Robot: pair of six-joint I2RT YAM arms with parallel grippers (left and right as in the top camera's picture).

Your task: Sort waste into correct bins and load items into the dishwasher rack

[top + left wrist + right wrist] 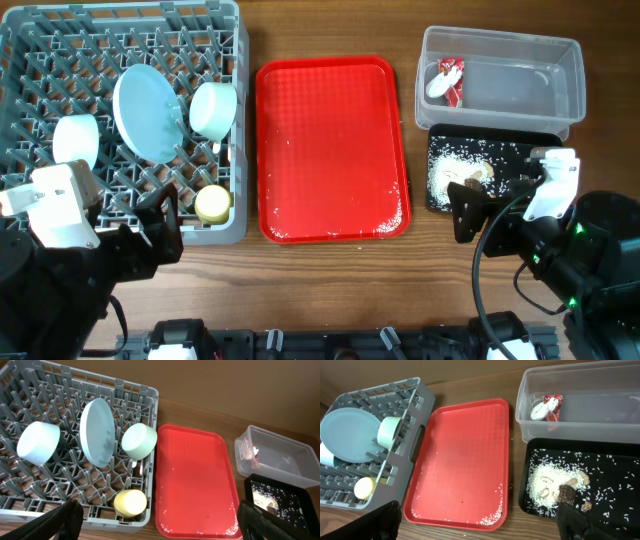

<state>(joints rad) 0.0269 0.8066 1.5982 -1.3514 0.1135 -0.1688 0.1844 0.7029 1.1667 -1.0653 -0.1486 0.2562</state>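
Dishwasher rack (30, 40): grey pegged crate, on the left of the table
Plate (145, 110): pale blue, standing on edge among the rack's pegs, near the middle
Bowls: two, both tipped on their sides in the rack; one (212, 110) just right of the plate, the other (76, 140) to its left
Yellow cup (212, 203): on its side in the rack's near right corner
Red tray (330, 150): between rack and bins, a few rice grains along its near edge
Clear tub (520, 70): far right; holds the red-and-white wrapper (452, 80) at its left end
Black tray (540, 145): just in front of the tub; holds the rice and brown scraps (465, 175)
Left gripper (160, 510): fingers wide apart, nothing held, near edge of the rack
Right gripper (477, 510): fingers wide apart, nothing held, near edge of the black tray
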